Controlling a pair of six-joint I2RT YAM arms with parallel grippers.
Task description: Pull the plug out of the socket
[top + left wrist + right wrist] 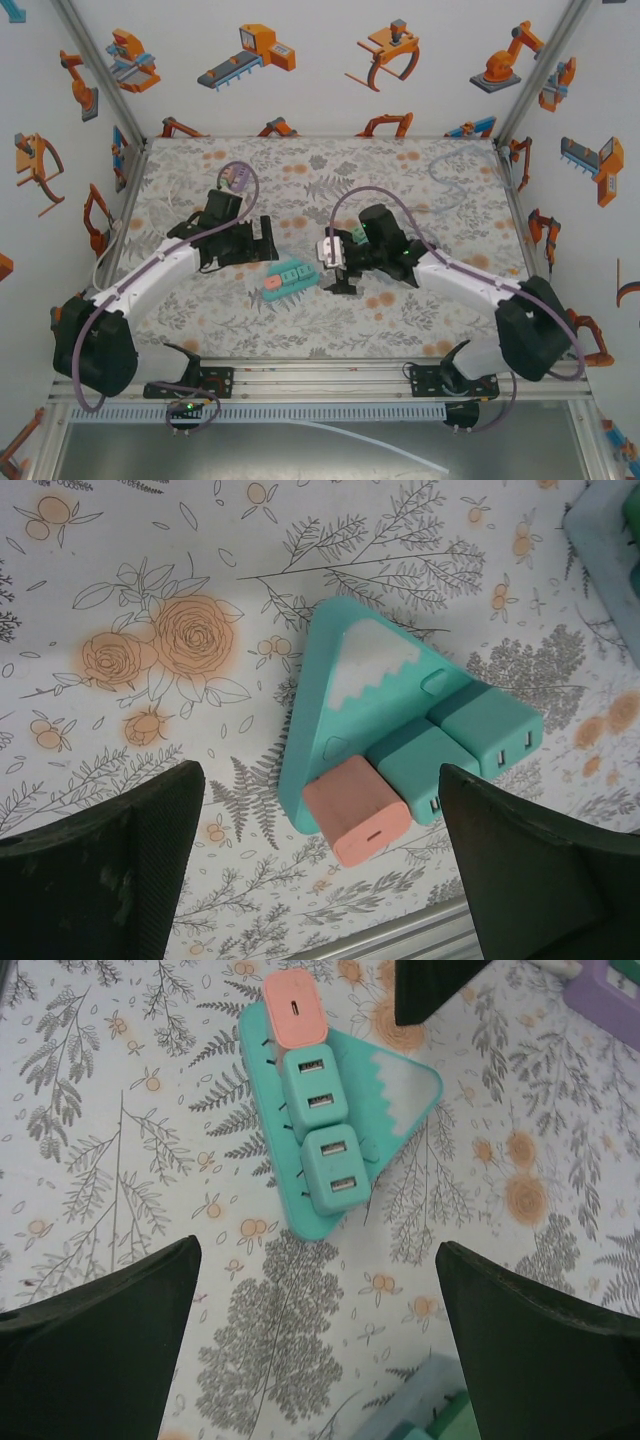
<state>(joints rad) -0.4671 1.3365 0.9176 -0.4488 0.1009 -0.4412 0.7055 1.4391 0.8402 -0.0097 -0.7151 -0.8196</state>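
Top external: teal triangular socket (285, 277) flat on flowered table (380, 320), between left gripper (264, 240) and right gripper (338, 272), carrying one pink plug (272, 283) and two teal plugs (293, 271), all seated. Left wrist: jaws spread wide above socket, gripping nothing. Right wrist: jaws likewise spread, empty, pointed down at socket. Left arm (160, 270) and right arm (470, 285) stretched inward from near edge

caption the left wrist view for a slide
Open left fingers above teal socket holding pink plug and two teal plugs
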